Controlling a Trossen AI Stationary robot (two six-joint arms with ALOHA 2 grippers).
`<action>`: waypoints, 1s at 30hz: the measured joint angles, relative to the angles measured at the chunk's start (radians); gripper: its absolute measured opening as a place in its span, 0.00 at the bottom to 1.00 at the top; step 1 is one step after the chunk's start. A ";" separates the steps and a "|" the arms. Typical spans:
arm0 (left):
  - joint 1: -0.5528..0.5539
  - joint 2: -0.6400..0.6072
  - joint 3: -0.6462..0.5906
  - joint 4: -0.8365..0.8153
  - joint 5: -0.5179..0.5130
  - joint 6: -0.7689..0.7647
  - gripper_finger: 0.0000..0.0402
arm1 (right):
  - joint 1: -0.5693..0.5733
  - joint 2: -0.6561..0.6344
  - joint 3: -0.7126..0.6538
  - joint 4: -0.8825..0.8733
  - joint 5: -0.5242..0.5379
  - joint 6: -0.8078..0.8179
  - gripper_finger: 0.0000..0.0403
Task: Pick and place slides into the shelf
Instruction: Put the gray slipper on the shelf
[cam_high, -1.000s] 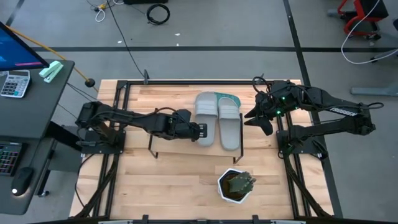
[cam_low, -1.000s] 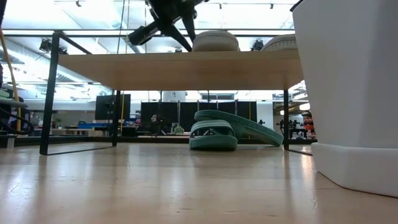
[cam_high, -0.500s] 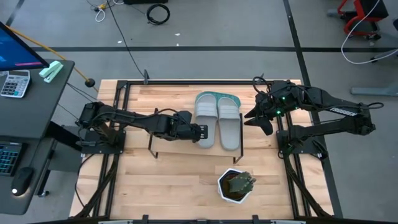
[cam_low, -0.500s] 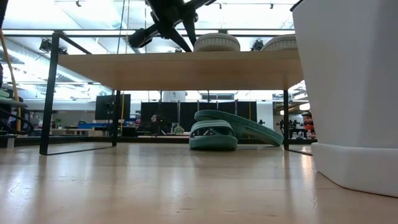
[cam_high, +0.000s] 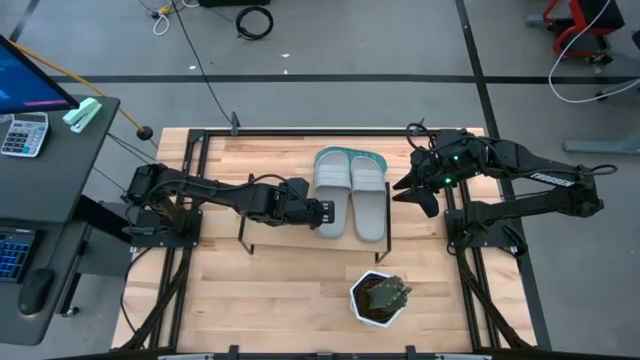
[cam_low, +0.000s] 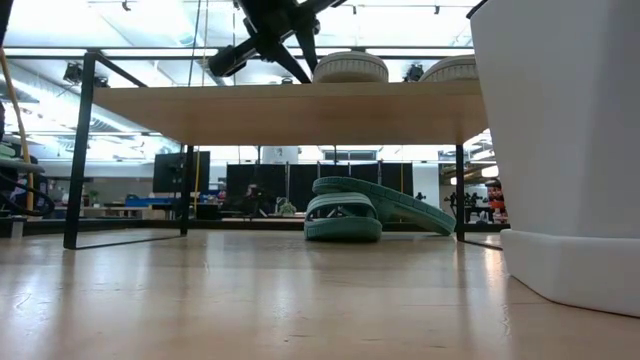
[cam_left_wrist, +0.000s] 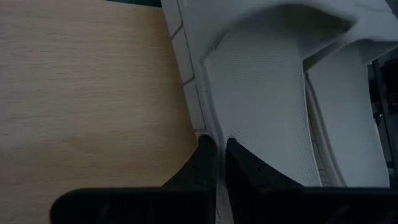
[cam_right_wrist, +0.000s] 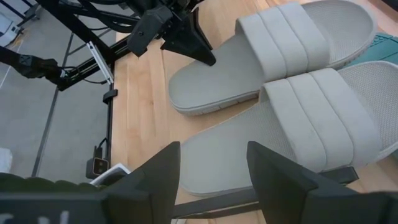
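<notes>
The left gripper (cam_high: 322, 212), fingers pinched thin on the rim of a light grey rubbery slide (cam_high: 330, 190), is setting it on the light-wood shelf (cam_high: 275, 205); next, let go.

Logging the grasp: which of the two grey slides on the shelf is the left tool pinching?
The left tool pinches the grey slide nearer the left arm at its edge; the other grey slide lies untouched beside it.

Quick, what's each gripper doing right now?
Left gripper: shut on the edge of a grey slide on the shelf.
Right gripper: open, holding nothing.
</notes>
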 joint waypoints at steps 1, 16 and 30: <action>0.000 0.000 0.000 0.000 0.000 0.000 0.04 | 0.000 0.000 0.000 0.000 0.000 0.000 0.48; 0.000 0.006 0.002 0.001 0.011 0.000 0.04 | 0.000 0.000 0.000 0.000 0.000 0.000 0.48; 0.000 0.028 0.002 0.025 0.026 0.015 0.04 | 0.000 0.000 0.000 0.001 0.001 0.000 0.48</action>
